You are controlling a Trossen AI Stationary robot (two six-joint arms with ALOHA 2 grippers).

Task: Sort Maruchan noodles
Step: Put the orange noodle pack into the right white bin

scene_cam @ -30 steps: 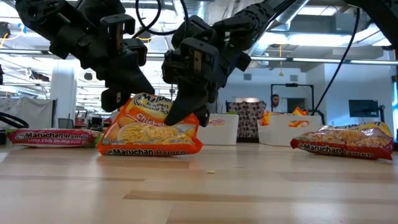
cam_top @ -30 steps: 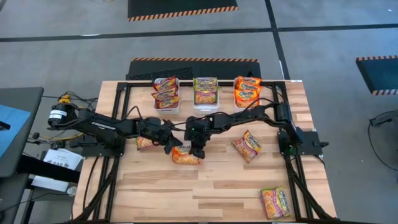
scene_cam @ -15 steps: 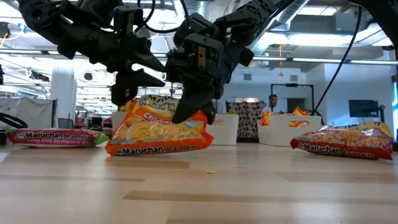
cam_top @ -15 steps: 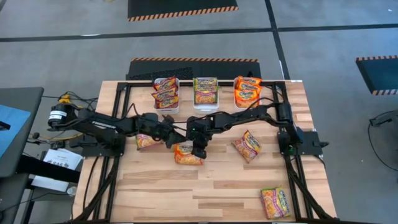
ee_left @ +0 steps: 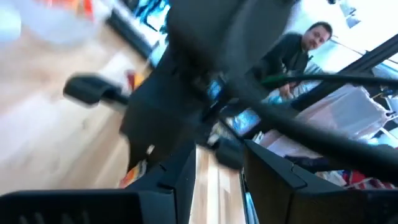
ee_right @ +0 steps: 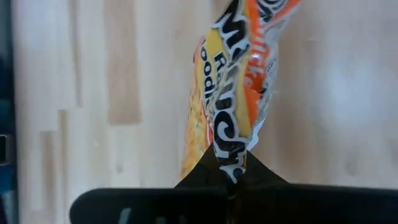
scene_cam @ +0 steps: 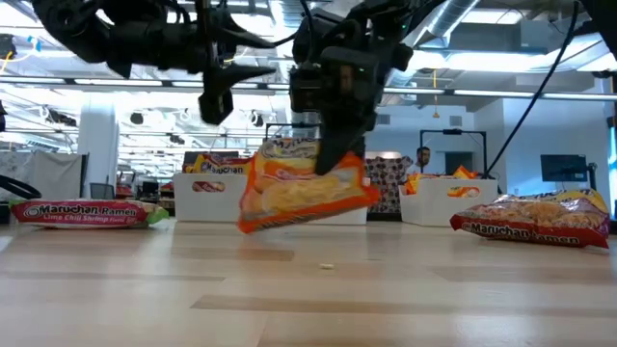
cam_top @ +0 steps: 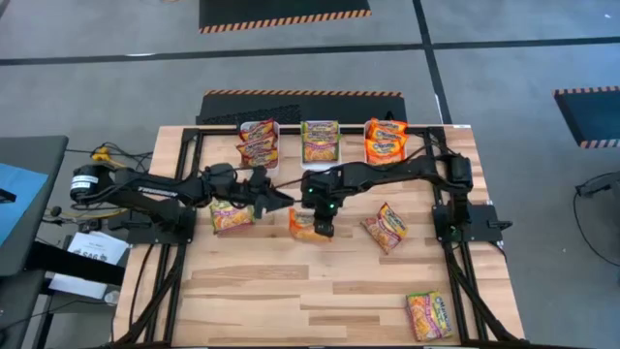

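An orange-edged Maruchan noodle packet (scene_cam: pixel 304 193) hangs above the table's middle, and my right gripper (ee_right: pixel 230 168) is shut on it; the high view shows it too (cam_top: pixel 308 225). My left gripper (ee_left: pixel 221 180) stands open and level just left of it (cam_top: pixel 276 199), holding nothing. Under the left arm a green-edged packet (cam_top: pixel 231 215) lies flat on the table. Two more packets (cam_top: pixel 385 227) (cam_top: pixel 429 315) lie flat to the right. My right gripper pinches the packet's upper edge (ee_right: pixel 231 155) between its two fingers. The fingers (scene_cam: pixel 337 159) come from above, slanting down. The packet hangs below them, clear of the table and tilted, its left end (scene_cam: pixel 253 217) lowest.
Three white bins (cam_top: pixel 260 145) (cam_top: pixel 320 143) (cam_top: pixel 385 141) stand in a row at the far edge, each with packets inside. A black frame (cam_top: pixel 184 174) borders the table on both sides. Bare wood lies toward the near edge. A person (scene_cam: pixel 425 159) stands in the room behind.
My left gripper has opened, let go of the orange-edged packet, risen and tipped up to level. My right gripper has gone up and toward the table's right edge with the packet, which lay on the table and now hangs tilted, clear of it.
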